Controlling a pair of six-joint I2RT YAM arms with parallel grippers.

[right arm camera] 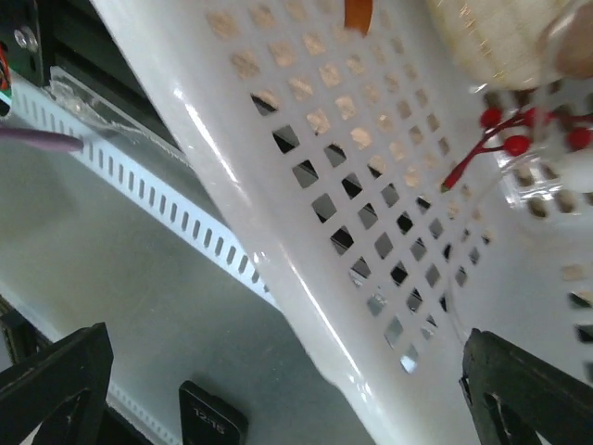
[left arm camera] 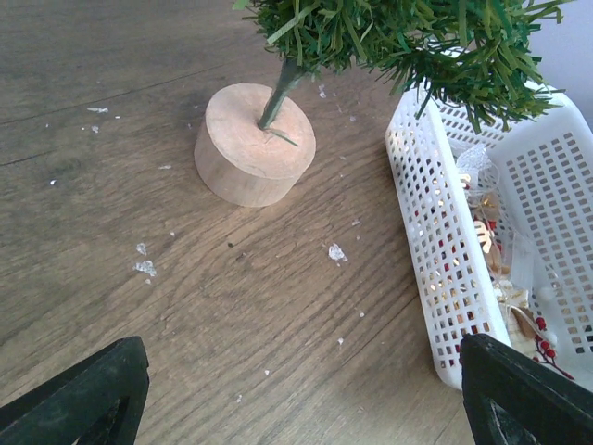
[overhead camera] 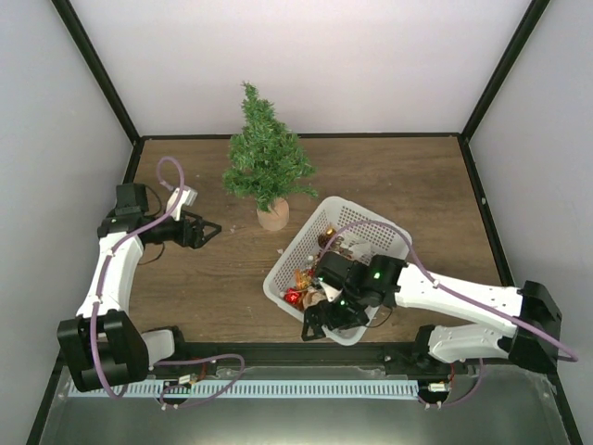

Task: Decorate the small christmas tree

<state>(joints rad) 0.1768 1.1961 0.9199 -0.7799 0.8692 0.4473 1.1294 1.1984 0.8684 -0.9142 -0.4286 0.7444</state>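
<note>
The small christmas tree (overhead camera: 266, 156) stands upright at the back of the wooden table on its round tan base (overhead camera: 272, 215). In the left wrist view the base (left arm camera: 255, 146) sits ahead under green branches (left arm camera: 408, 37). My left gripper (overhead camera: 211, 229) hovers left of the base, open and empty (left arm camera: 301, 403). A white perforated basket (overhead camera: 285, 258) holds a red ball (overhead camera: 293, 297) and gold ornaments (overhead camera: 326, 239). My right gripper (overhead camera: 313, 326) is open over the basket's near corner, its wall (right arm camera: 306, 232) running between the fingers (right arm camera: 533, 394). A red berry sprig (right arm camera: 505, 141) lies inside.
The basket's side wall (left arm camera: 435, 232) lies right of the tree base. White flecks (left arm camera: 145, 267) dot the wood. A slotted cable rail (overhead camera: 278, 387) runs along the near table edge, also visible in the right wrist view (right arm camera: 139, 176). A small black device (right arm camera: 211, 422) lies below it.
</note>
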